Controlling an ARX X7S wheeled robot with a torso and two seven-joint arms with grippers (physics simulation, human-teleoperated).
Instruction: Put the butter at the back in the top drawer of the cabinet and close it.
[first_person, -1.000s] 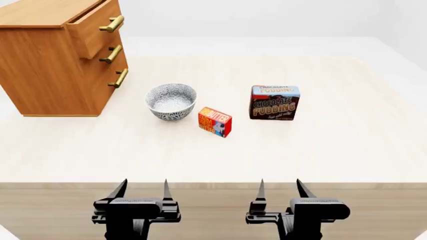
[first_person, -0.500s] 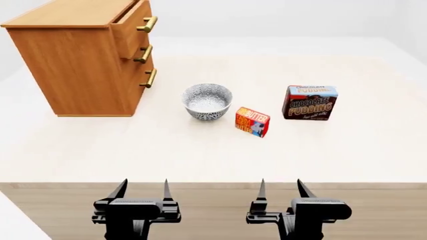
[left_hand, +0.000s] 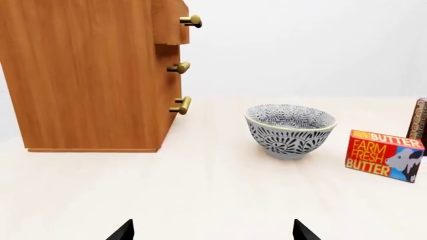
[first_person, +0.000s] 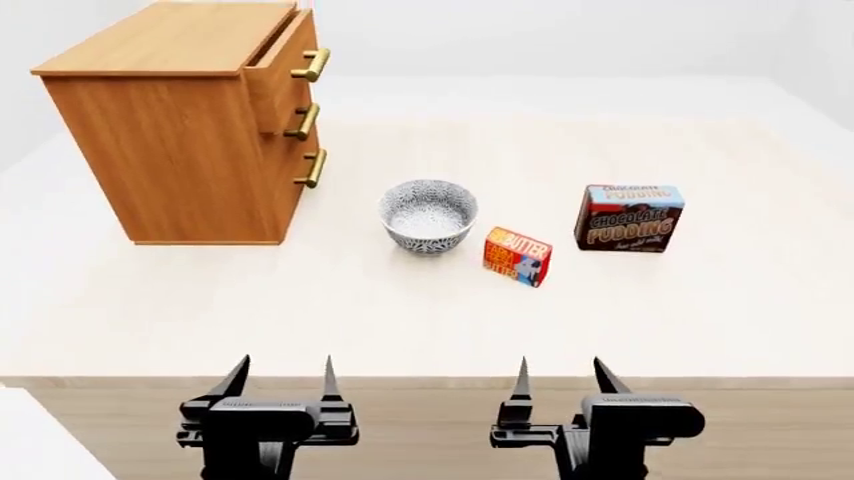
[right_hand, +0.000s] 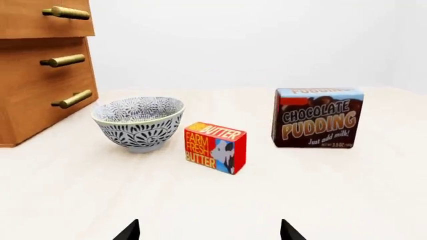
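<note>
Three small things sit on the pale tabletop: a patterned bowl, the butter and a chocolate pudding box. The butter stands just beside the bowl, between it and the pudding box, a bit nearer the robot. The big wooden cabinet stands at the far left. Its top drawer sticks out a little more than the two drawers under it. The left gripper and the right gripper hang at the near edge of the tabletop, well apart from everything. Both have their jaws apart and hold nothing.
</note>
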